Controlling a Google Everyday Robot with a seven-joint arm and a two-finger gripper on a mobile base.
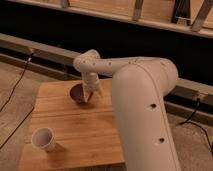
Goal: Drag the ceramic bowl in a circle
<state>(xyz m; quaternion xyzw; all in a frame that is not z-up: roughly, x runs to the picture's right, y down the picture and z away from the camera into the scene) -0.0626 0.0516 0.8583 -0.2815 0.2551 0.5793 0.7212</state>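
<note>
The ceramic bowl (77, 93) is small, round and dark purple-brown. It sits on the far part of the wooden table (75, 125), left of centre. My gripper (90, 95) comes down at the bowl's right rim, still above it. The white arm (135, 85) reaches in from the lower right and hides the bowl's right edge.
A white cup (43, 139) stands upright near the table's front left corner. My arm's large segment covers the right side of the table. A dark rail (30, 50) and a wall run behind the table. Black cables (15, 90) lie on the floor at left.
</note>
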